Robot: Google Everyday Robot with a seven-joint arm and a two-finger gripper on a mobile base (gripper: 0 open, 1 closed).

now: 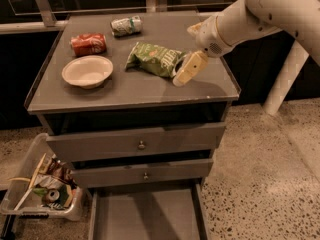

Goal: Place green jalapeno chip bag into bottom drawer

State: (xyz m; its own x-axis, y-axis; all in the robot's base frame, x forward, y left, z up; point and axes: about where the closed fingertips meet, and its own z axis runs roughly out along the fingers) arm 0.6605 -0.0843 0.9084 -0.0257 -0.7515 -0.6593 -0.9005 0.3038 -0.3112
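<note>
The green jalapeno chip bag [152, 59] lies crumpled on the grey cabinet top [125, 91], right of centre. My gripper [184, 73] reaches in from the upper right on a white arm and sits at the bag's right end, close against its edge, low over the cabinet top. The bottom drawer [145, 216] is pulled out at floor level, and its flat grey inside shows bare.
On the cabinet top are a white bowl [87, 70], a red soda can [88, 43] lying on its side, and a crushed green-and-white can [126, 25]. Two shut upper drawers have small knobs [141, 145]. A clear bin of trash [42, 189] stands on the floor at left.
</note>
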